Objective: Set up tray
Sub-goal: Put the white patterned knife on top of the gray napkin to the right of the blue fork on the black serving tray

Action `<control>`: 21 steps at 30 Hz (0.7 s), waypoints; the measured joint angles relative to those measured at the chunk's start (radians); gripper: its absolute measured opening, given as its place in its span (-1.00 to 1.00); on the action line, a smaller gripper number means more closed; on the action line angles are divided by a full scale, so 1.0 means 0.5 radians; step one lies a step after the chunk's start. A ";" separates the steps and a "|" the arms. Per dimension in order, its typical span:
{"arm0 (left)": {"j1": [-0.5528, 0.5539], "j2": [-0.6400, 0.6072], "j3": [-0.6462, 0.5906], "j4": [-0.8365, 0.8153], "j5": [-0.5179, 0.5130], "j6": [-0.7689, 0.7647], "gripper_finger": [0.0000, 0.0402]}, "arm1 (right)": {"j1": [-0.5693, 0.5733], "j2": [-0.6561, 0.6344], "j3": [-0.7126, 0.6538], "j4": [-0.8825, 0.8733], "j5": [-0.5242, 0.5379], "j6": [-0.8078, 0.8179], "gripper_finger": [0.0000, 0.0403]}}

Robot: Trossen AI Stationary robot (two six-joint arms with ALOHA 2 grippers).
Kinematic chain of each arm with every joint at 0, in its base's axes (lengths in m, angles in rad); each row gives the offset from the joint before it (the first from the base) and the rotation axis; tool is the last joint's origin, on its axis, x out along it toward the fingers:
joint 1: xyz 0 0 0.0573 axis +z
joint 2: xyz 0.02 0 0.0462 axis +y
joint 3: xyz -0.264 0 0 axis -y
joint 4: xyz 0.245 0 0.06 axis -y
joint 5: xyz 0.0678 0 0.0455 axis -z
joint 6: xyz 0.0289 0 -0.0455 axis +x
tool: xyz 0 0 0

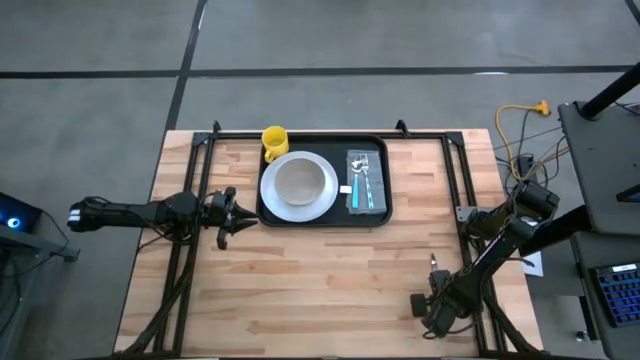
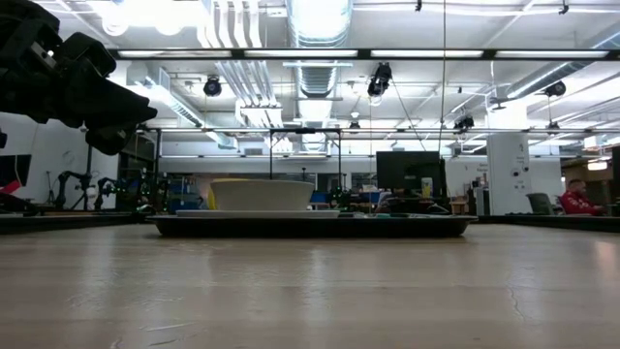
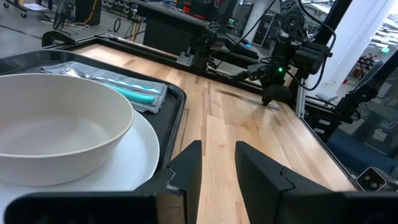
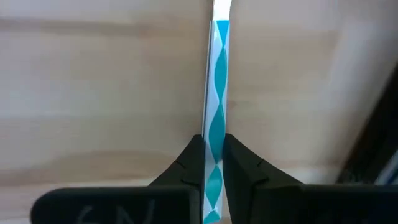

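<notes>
1. The black tray (image 1: 325, 217) lies at the far middle of the wooden table (image 1: 330, 280), its long side running across the table.
2. On the tray sits a white plate (image 1: 322, 207) carrying a white bowl (image 1: 299, 183); a yellow mug (image 1: 275, 141) stands at the tray's far left corner, touching the plate's edge as seen from above.
3. On the right part of the tray a grey napkin (image 1: 367, 182) holds cutlery with teal handles (image 1: 365, 188).
4. The left arm reaches in level from the table's left edge, stretched nearly straight; the left hand (image 1: 232, 217) sits just beside the tray's left end, well above the table.
5. Its two fingers (image 3: 186, 169) stand apart with bare wood between them, grasping nothing, and point along the tray's near rim.
6. The right arm is folded back along the table's right side, its wrist bent downward near the right front corner.
7. The right hand (image 4: 213, 163) is clenched on a thin teal-and-white patterned utensil handle (image 4: 217, 93), which lies flat on the wood, well apart from the tray.
</notes>
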 joint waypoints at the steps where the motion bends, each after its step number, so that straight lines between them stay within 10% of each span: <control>1: 0.000 0.000 0.000 0.000 0.000 -0.001 -0.59 | -0.019 -0.014 0.001 -0.030 0.031 -0.024 -0.89; 21: 0.000 0.000 0.000 0.000 0.000 0.000 -0.59 | -0.887 -0.457 0.004 -0.462 0.204 -0.874 -0.91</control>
